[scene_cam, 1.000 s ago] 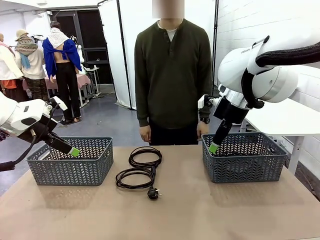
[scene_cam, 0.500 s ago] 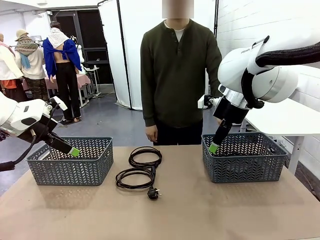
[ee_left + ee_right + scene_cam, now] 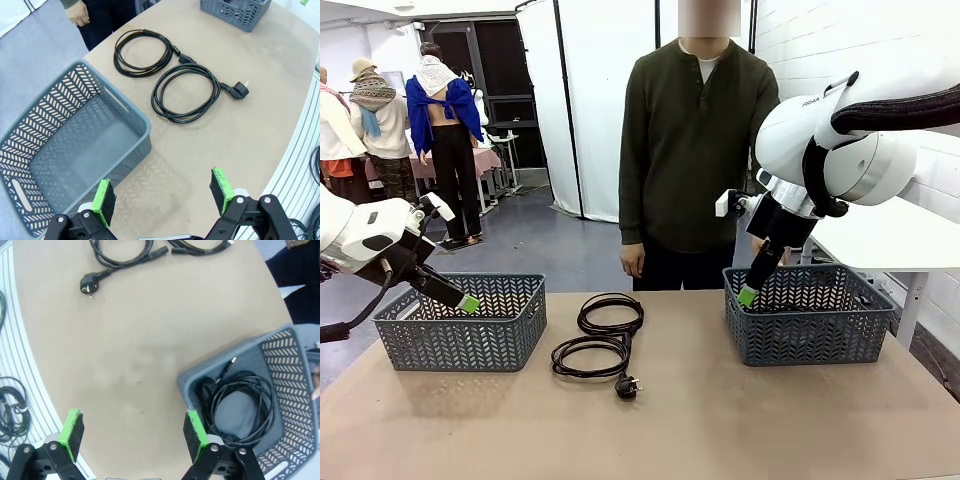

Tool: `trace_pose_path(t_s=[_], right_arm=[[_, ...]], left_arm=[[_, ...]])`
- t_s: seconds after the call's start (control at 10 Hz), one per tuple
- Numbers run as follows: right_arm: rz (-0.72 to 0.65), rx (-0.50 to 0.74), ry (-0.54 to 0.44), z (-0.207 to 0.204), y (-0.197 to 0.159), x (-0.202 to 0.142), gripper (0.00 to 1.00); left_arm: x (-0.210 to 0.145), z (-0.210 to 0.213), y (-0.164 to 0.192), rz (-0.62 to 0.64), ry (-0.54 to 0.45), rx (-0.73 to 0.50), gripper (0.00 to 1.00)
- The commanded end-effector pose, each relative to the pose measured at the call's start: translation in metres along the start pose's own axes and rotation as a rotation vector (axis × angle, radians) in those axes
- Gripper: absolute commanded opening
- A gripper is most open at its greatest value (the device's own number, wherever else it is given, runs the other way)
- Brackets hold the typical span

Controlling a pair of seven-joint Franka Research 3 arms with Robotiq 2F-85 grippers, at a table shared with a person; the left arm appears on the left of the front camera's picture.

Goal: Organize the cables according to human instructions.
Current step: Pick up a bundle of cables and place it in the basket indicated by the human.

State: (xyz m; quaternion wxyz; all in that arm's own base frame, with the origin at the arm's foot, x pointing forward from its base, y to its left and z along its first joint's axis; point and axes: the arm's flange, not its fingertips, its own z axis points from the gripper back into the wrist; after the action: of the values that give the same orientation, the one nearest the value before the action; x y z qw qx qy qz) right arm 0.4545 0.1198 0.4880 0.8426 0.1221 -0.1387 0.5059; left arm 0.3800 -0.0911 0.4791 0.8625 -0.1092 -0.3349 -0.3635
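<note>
Two black coiled cables lie mid-table: a far coil (image 3: 611,314) and a near coil (image 3: 590,355) ending in a plug (image 3: 628,386). The left wrist view shows the same far coil (image 3: 141,52) and near coil (image 3: 186,92) side by side. A third cable (image 3: 242,400) lies coiled inside the right basket. My left gripper (image 3: 468,303) hangs open over the left basket's near rim, nothing between its fingers (image 3: 162,189). My right gripper (image 3: 748,296) is open beside the right basket's left wall, also holding nothing (image 3: 132,422). The human (image 3: 700,150) stands at the far edge, arms down.
A grey lattice basket (image 3: 460,325) stands at the left with nothing inside (image 3: 65,150). A matching basket (image 3: 810,315) stands at the right. Bare tabletop lies in front of the cables and between the baskets. More cables (image 3: 10,410) lie off the table's edge.
The human has stepped to the right along the far edge. Both arms and the cables have stayed still.
</note>
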Motion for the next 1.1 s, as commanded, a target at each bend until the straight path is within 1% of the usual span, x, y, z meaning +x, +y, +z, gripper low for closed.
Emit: trace_pose_path(t_s=[0.0,0.8,1.0], right_arm=[[0.000,-0.004,0.001,0.001,0.000,0.001,1.00],[0.000,0.000,0.000,0.000,0.000,0.000,1.00],[-0.062,0.007,0.031,0.002,0.010,0.019,1.00]], left_arm=[[-0.001,-0.001,0.001,0.018,-0.003,-0.007,1.00],[-0.001,-0.001,0.001,0.018,-0.003,-0.007,1.00],[-0.001,-0.001,0.001,0.018,-0.003,-0.007,1.00]])
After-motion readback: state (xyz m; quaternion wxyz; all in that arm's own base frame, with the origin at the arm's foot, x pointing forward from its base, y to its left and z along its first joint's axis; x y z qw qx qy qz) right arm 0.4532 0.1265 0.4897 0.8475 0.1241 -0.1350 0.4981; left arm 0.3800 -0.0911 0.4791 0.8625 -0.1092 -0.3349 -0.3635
